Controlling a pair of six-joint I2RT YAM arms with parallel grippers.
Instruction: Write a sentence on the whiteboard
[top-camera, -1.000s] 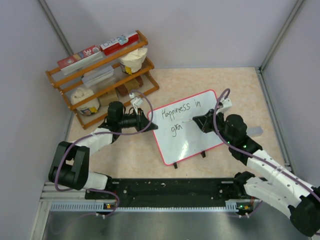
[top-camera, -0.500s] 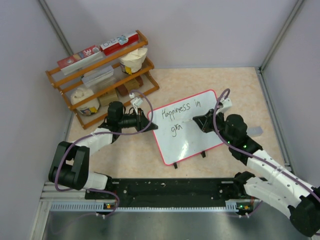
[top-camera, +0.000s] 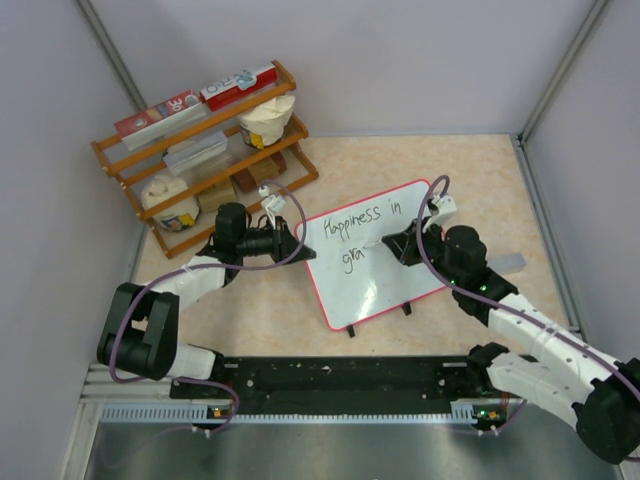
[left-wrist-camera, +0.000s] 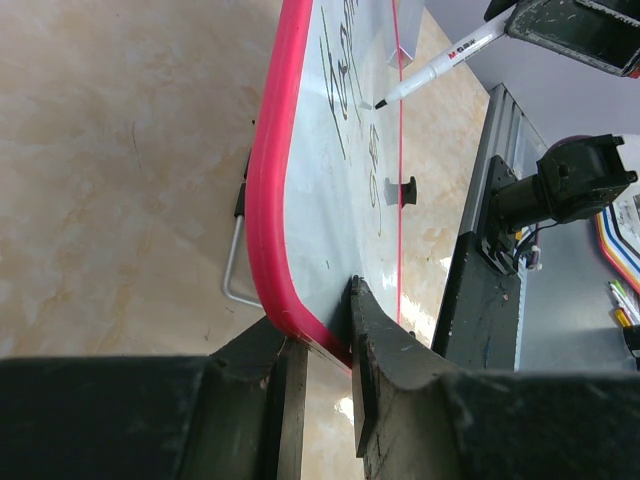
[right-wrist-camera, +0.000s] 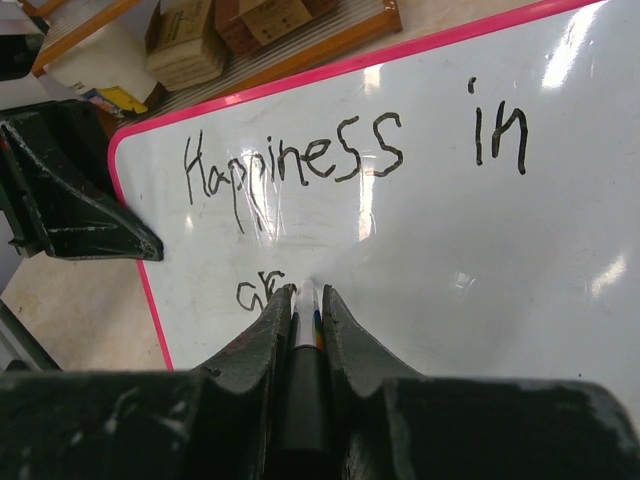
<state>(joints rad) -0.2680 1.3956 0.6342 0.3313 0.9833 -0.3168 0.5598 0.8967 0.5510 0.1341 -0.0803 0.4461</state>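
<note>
Glossy white red-rimmed whiteboard: left gripper clamping rim, steadying; right gripper pinching slim white marker, writing black handwritten sentence.

The right pincer has got as far as "gra" in the sentence.

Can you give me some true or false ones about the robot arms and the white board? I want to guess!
1. The right gripper is shut on a marker. True.
2. The whiteboard has a blue rim. False: its rim is red.
3. The left gripper clamps the whiteboard's edge. True.
4. The top line of the sentence reads "Happiness is". False: it reads "Happiness in".
5. The wooden rack stands to the right of the whiteboard. False: it stands to the left, farther back.
</note>
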